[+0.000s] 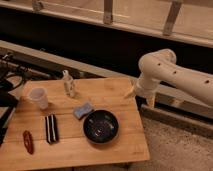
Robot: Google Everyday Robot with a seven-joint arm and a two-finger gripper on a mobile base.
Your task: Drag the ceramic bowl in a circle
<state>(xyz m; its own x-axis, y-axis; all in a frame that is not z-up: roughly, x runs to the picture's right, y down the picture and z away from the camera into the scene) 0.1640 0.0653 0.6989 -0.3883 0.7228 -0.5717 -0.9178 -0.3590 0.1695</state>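
Observation:
The ceramic bowl (100, 126) is round, shallow and glossy black with faint light speckles inside. It sits upright on the wooden table (125, 142), right of its middle and towards the front. My white arm (165, 67) comes in from the right and bends down to the table's back right corner. The gripper (133, 92) hangs there, beyond and to the right of the bowl, well apart from it and holding nothing that shows.
A blue sponge (83, 110) lies just beyond and left of the bowl. A translucent white cup (39, 97), a small pale bottle (69, 84), a black-and-white striped object (51, 128) and a red object (28, 141) stand further left. Dark equipment (6, 85) is at the left edge.

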